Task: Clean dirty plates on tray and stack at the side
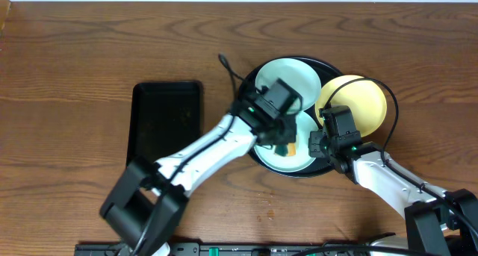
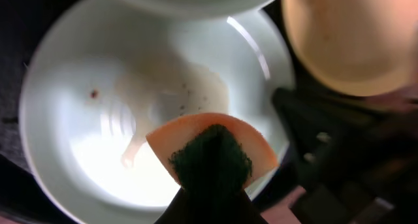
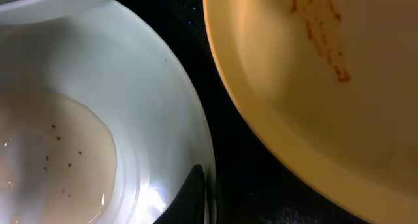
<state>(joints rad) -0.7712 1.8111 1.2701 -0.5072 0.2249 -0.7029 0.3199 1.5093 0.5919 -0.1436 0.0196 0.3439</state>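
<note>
- The lower white plate (image 2: 72, 119) lay in the tray (image 1: 299, 174), at its front. A thin watery film and a few brown specks covered the middle of the plate.
- The upper white plate (image 1: 291, 75) sat at the back of the tray. Its edge overlapped the lower plate's far rim.
- The yellow plate (image 1: 362, 99) sat on the tray's right side, reaching past the rim. The right wrist view showed a streak of reddish-brown specks (image 3: 320, 21) on it.
- In that view a strip of black tray showed between the lower white plate and the yellow plate, so the two were apart there.
- A sponge (image 2: 212, 152), orange with a dark green scouring side, rested on the lower white plate near its front edge.
- The left gripper (image 2: 210, 201) was closed on the sponge, its fingers clamped on the green side from above.
- The right gripper (image 3: 199, 198) sat at the tray's front right, between the lower white plate and the yellow plate. Its fingers were closed.
- One dark fingertip lay at the lower white plate's right rim. Whether it pinched the rim, I cannot tell.
- A side tray (image 1: 166, 118), black and rectangular, lay left of the round one, well apart from it.
- Everything stood on a brown wooden table (image 1: 89, 47).
</note>
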